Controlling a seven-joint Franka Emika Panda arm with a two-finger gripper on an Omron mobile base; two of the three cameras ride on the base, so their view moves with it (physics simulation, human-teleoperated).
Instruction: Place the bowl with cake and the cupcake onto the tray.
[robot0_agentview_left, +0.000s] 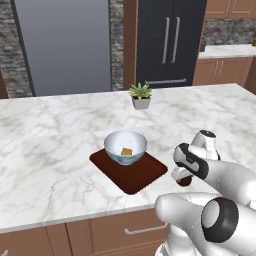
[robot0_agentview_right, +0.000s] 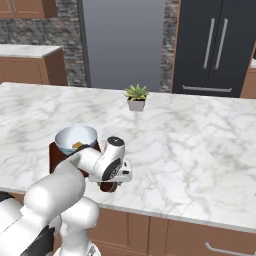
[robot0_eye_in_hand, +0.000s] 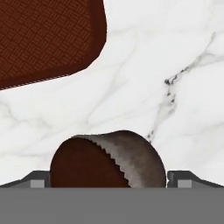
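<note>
The wide pale blue-grey bowl (robot0_agentview_left: 125, 145) stands on the dark reddish-brown tray (robot0_agentview_left: 145, 175), with the small tan cake (robot0_agentview_left: 126, 151) inside it. To the right of the tray, near the counter's front edge, the dark brown cupcake (robot0_agentview_left: 186, 182) sits low on the marble under my hand. In the hand view the cupcake (robot0_eye_in_hand: 107, 159) is tilted and spans the whole gap between my fingertips (robot0_eye_in_hand: 40, 179), which touch it on both sides. My gripper (robot0_eye_in_hand: 108, 183) is shut on it. A corner of the tray (robot0_eye_in_hand: 43, 39) lies at the upper left.
A small succulent in a white pot (robot0_agentview_left: 140, 96) stands further back on the marble island. The counter's front edge (robot0_agentview_left: 75, 216) runs just below the tray and cupcake. A black fridge (robot0_agentview_left: 170, 40) and wooden cabinets lie beyond the island.
</note>
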